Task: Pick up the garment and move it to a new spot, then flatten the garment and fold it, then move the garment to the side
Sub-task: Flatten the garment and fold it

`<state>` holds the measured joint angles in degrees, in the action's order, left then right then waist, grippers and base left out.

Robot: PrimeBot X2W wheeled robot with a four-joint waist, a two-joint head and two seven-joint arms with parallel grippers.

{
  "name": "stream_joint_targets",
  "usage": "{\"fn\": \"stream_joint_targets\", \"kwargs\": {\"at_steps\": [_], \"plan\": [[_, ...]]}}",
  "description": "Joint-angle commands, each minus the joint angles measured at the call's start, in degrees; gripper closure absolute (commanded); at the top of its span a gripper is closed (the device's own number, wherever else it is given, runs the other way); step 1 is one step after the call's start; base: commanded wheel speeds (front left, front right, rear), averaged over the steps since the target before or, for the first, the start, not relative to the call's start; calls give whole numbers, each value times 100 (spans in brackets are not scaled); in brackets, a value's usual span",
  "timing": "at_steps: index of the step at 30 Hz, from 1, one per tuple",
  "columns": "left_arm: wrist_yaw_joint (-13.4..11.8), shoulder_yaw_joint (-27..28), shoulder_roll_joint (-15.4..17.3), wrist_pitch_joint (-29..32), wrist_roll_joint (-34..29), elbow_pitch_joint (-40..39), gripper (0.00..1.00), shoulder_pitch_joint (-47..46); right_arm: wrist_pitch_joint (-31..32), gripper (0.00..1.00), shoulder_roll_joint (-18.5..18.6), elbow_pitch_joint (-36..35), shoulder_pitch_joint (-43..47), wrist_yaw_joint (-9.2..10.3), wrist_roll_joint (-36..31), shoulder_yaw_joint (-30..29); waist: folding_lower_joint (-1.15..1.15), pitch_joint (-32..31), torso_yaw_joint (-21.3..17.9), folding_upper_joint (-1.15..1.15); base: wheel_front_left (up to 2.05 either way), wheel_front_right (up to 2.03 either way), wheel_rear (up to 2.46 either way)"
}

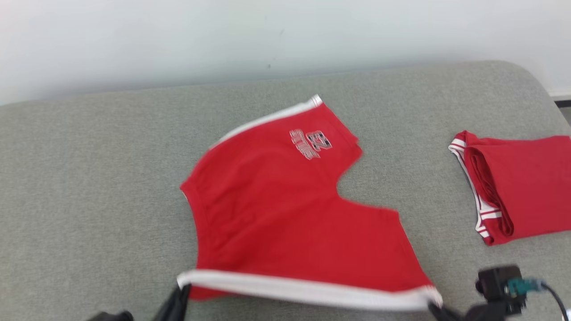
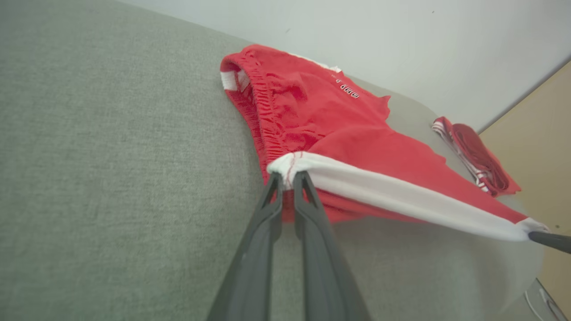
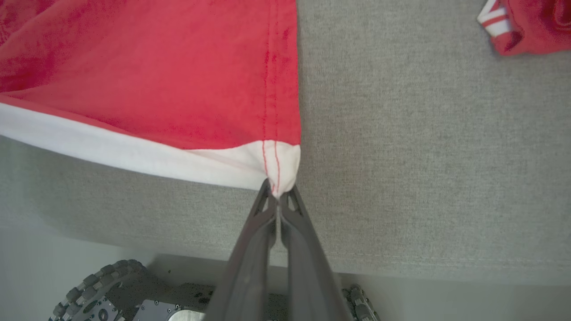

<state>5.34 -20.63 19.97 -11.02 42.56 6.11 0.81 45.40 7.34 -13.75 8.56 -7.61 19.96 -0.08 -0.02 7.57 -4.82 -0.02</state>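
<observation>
Shorts (image 1: 285, 209) spread across the middle of the pad (image 1: 89, 178), white hem held taut above the pad's near edge. Left gripper (image 2: 287, 176) pinches the hem's left corner and right gripper (image 3: 277, 192) pinches its right corner. Folded garment (image 1: 522, 187) lies at the pad's right end.

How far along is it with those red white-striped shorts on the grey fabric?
Grasped: left gripper and right gripper each pinch one end of the taut white edge of the red shorts. In hand: spreading them flat on the grey fabric surface. Left: folding and moving aside, perhaps by the folded red garment.
</observation>
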Motion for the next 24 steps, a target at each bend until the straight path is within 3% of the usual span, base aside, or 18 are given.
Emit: {"fn": "stream_joint_targets", "kwargs": {"at_steps": [1,7,10,15,17,24], "plan": [[-68,6,117,56,-71,-15,100,93,92,100,68,-52,119,26,-55,-81,2,-52,48,2,0,0,0],[-213,-327,512,636,-362,-259,100,463,879,100,32,-626,844,26,-43,-277,2,-63,101,2,0,0,0],[-204,-359,537,653,-363,-507,100,516,884,100,-55,-965,832,25,4,-457,2,-79,140,2,0,0,0],[-146,-342,315,536,-201,-786,100,200,657,100,137,-1085,156,22,72,-444,2,-86,214,2,0,0,0],[-104,-391,263,535,-293,-799,100,-31,597,100,375,-1011,-288,22,18,-359,2,-60,271,2,0,0,0],[-53,-451,-102,523,-332,-332,100,-1067,343,100,870,5,-1886,22,-61,-14,2,123,592,2,0,0,0]]}}
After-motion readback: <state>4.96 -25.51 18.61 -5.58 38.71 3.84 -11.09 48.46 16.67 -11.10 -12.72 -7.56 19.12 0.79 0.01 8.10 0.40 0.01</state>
